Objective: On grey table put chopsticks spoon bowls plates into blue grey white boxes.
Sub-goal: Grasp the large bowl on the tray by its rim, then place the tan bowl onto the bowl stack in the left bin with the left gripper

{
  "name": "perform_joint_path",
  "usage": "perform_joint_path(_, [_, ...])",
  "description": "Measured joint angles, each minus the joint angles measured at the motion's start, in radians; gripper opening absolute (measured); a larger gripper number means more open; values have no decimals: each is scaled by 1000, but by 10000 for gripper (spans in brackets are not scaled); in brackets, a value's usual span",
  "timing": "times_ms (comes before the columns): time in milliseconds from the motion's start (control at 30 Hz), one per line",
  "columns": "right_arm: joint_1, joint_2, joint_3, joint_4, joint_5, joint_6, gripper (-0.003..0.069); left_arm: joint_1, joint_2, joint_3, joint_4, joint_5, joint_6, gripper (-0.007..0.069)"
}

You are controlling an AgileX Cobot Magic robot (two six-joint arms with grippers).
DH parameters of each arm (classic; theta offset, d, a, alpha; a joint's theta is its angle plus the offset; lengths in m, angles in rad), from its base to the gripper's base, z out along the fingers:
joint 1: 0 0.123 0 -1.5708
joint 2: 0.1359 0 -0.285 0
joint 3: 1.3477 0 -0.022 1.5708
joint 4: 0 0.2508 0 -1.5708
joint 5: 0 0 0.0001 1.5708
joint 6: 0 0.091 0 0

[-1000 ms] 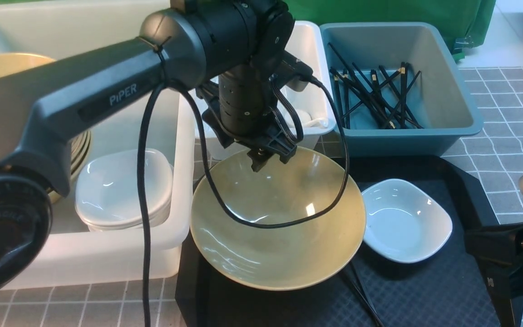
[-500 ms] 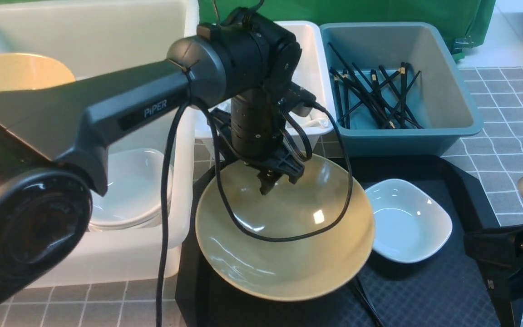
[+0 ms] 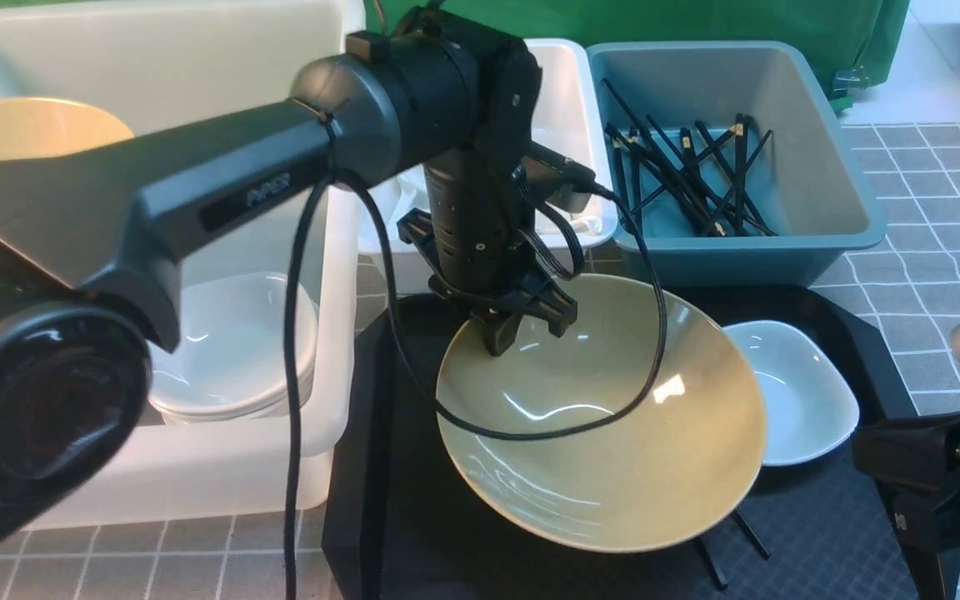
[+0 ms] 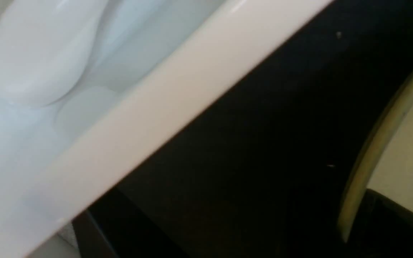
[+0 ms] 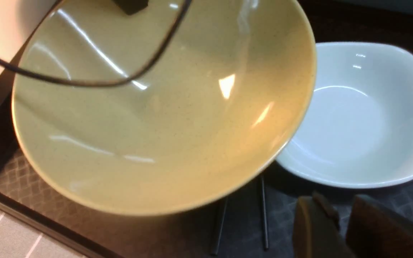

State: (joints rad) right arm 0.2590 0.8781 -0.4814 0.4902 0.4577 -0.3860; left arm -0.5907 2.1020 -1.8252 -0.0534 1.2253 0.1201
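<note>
My left gripper [image 3: 501,333] is shut on the far rim of a large beige bowl [image 3: 613,433] and holds it tilted above the black tray. In the left wrist view the bowl's rim [image 4: 371,150] runs past a dark finger [image 4: 389,218]. The bowl's edge overlaps a small white plate [image 3: 805,392], which also shows in the right wrist view [image 5: 357,114]. Two black chopsticks [image 5: 264,211] lie on the tray, partly under the bowl. My right gripper [image 5: 342,215] hovers low near the plate. It is narrowly open and empty.
The blue-grey box [image 3: 830,192] holds several chopsticks [image 3: 688,175]. The small white box [image 3: 572,100] holds a spoon [image 4: 38,53]. The large white box [image 3: 197,467] holds stacked plates [image 3: 230,350] and a beige bowl [image 3: 22,133]. The black tray [image 3: 822,533] lies on the grey table [image 3: 938,233].
My left gripper has moved right with the bowl. The bowl now tilts more and covers part of the white plate. The right arm has not moved.
</note>
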Motion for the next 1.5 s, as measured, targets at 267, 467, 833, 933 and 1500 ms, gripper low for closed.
perform_joint_path(267, [0, 0, 0, 0, 0, 0, 172, 23, -166, 5, -141, 18, 113, 5])
perform_joint_path(467, [0, 0, 0, 0, 0, 0, 172, 106, -310, 5, -232, 27, 161, 6])
perform_joint_path(833, [0, 0, 0, 0, 4, 0, 172, 663, -559, 5, -336, 46, 187, 4])
perform_joint_path(933, [0, 0, 0, 1, 4, 0, 172, 936, -563, 11, -351, 43, 153, 4])
perform_joint_path(1500, [0, 0, 0, 37, 3, -3, 172, 1186, -533, 337, -322, -177, 100, 26])
